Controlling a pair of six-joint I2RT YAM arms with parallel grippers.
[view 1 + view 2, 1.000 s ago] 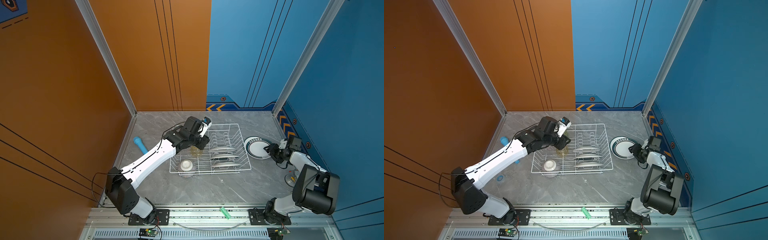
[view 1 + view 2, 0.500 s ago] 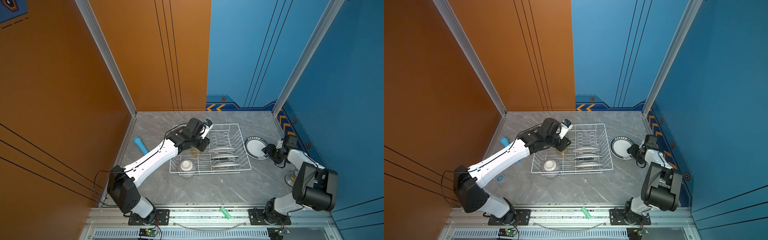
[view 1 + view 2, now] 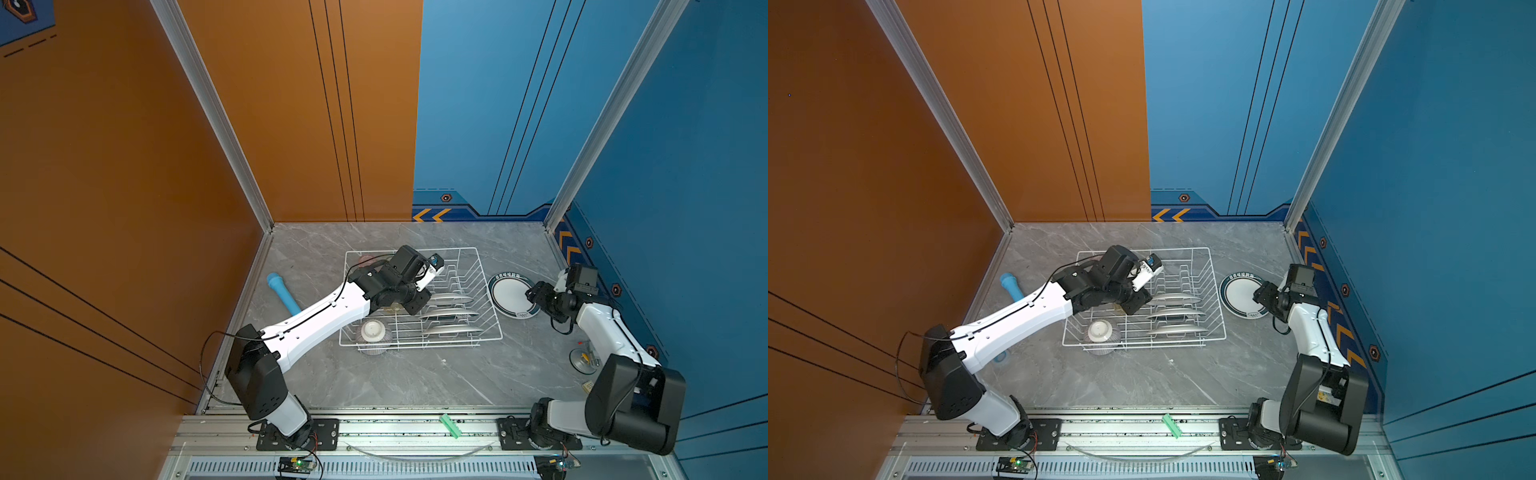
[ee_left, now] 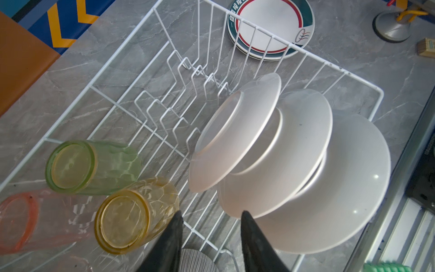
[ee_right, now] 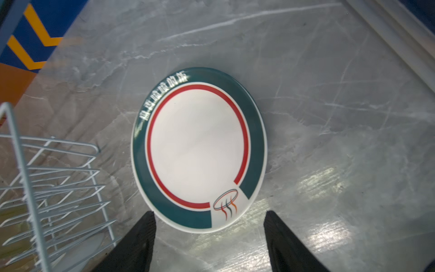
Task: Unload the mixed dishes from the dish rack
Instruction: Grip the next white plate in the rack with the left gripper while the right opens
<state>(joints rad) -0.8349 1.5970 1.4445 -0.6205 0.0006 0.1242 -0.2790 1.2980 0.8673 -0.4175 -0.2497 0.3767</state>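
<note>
Flanking left pincer, yellow tumbler, racked plates

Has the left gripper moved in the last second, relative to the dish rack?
Yes. The left gripper shifted right across the dish rack, toward the standing plates.

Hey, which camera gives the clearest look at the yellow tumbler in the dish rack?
The left wrist view: the yellow tumbler fills the foreground inside the dish rack, its base towards the camera. Both top views catch only a yellowish sliver of it beneath the left arm. The right wrist view does not show it clearly.
</note>
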